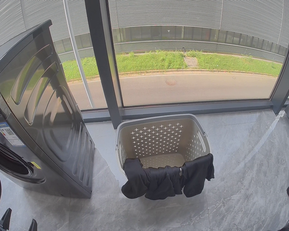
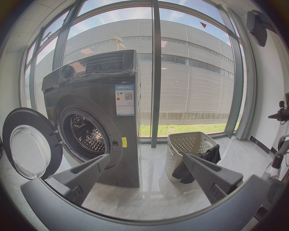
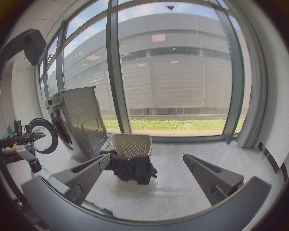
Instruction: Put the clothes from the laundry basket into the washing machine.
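Observation:
A white laundry basket (image 1: pixel 161 119) stands on the marble floor before the window. A black garment (image 1: pixel 166 179) hangs over its near rim, partly outside. The grey washing machine (image 1: pixel 43 104) stands to the basket's left, its round door (image 2: pixel 30 150) swung open and the drum (image 2: pixel 85 137) showing. My left gripper (image 1: pixel 18 222) is low at the near left, open and empty, well short of the machine. My right gripper (image 3: pixel 146 162) is at the near right, open and empty, with the basket (image 3: pixel 129 144) and garment (image 3: pixel 131 168) some way ahead of it.
A floor-to-ceiling window with a dark frame post (image 1: pixel 103 58) runs behind the basket. Open marble floor (image 1: pixel 245 166) lies right of and in front of the basket. A wall (image 3: pixel 277 120) bounds the right side.

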